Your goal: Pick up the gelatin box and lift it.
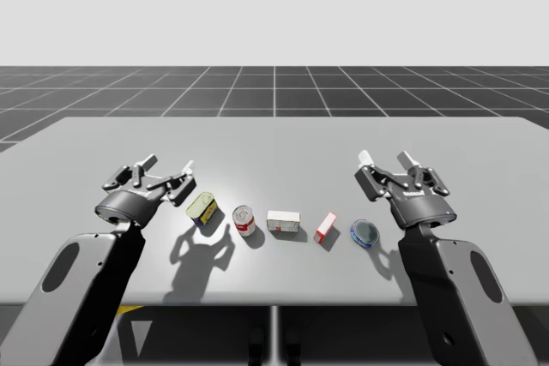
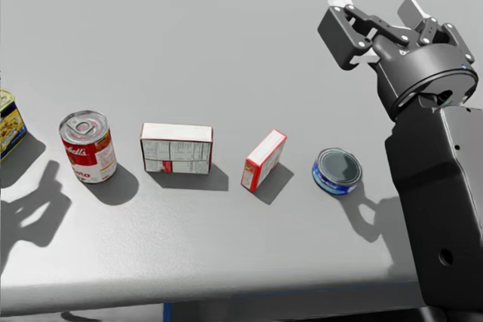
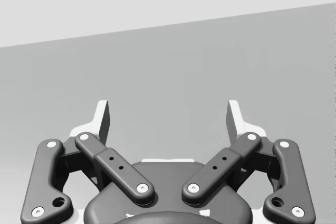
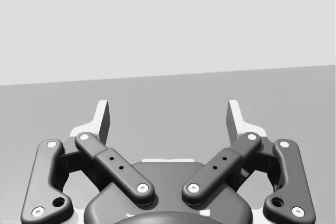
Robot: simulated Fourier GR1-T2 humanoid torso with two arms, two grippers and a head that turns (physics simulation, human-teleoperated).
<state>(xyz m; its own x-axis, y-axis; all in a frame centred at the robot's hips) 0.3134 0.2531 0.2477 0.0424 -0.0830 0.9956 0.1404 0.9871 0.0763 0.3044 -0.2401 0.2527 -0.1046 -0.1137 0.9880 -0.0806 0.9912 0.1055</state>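
On the bench [image 2: 189, 35], the red box [image 2: 264, 157] pointed lengthwise away rightward, between white box [image 2: 176, 148] and blue tin [image 2: 337, 170]; both my jaws gaped.

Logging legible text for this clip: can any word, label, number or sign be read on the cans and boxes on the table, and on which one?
Nothing can be quoted with confidence.
yellow and blue can: label print, too small to read.
red and white can: lettering on the label, not legible.
white box: rows of fine print, too small to read.
small red and white box: no legible text.
flat blue can: print on its side band, too small to read.
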